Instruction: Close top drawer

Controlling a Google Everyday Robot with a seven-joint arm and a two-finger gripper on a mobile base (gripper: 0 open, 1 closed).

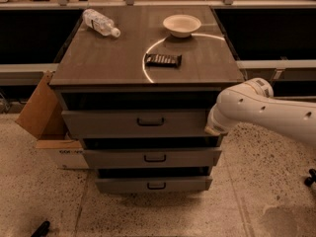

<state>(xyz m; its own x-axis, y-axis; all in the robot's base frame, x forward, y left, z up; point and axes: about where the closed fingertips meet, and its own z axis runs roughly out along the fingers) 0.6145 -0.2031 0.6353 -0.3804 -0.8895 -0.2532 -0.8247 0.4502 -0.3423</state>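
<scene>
Drawer push close to finished: the top drawer (113,124) stands only a little out of the cabinet (58,85)

Judging by the dark strip showing between its front and the cabinet's worktop (98,58), most of the travel is done and a short final push is left. The end effector (212,127) sits against the right end of that front, at the cabinet's right side; whether it is wide or narrow cannot be told, as the white arm hides it. What the top drawer holds is lost in shadow. On the cabinet lie a plastic bottle (100,22) on its side, a dark snack bar (163,60), and a white bowl (181,24) that looks empty. An open cardboard box (39,112) leans left of the cabinet, contents unseen
</scene>
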